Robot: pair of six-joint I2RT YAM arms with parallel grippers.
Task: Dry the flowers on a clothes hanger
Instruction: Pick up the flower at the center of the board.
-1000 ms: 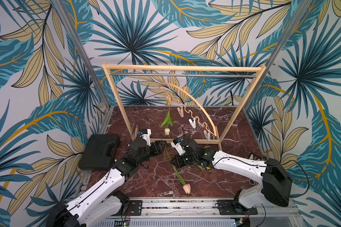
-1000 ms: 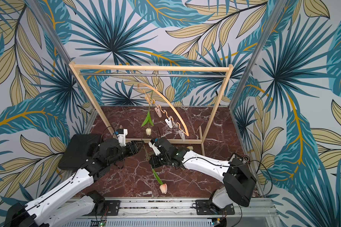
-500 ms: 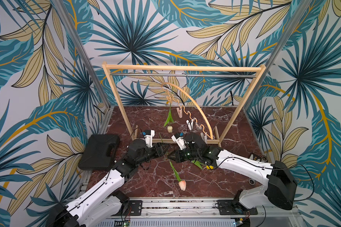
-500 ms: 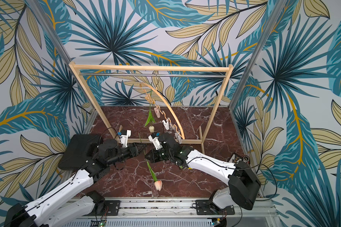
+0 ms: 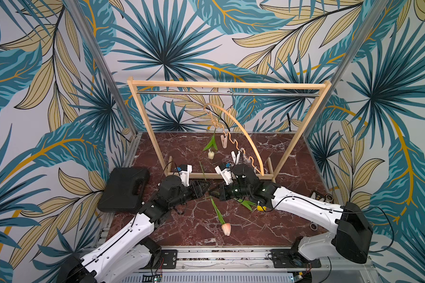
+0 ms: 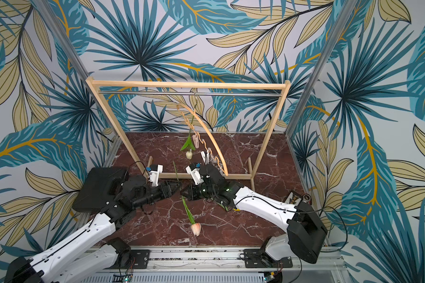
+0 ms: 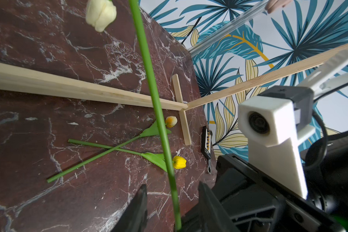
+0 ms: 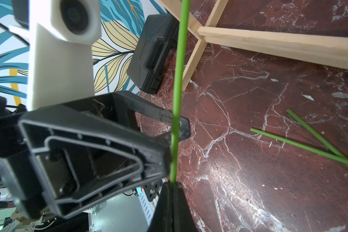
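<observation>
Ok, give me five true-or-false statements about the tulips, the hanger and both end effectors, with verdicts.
1. The cream-white tulip hangs head down from the clothes hanger. True.
2. The right end effector is open and empty. False: it is shut on the pink tulip's stem.
3. The yellow tulip and the yellow-orange tulip lie on the table, stems crossed. True.
4. The clothes hanger lies flat on the table. False: it hangs from the metal rod.
5. The left end effector has its jaws apart, either side of the pink tulip's stem. True.
</observation>
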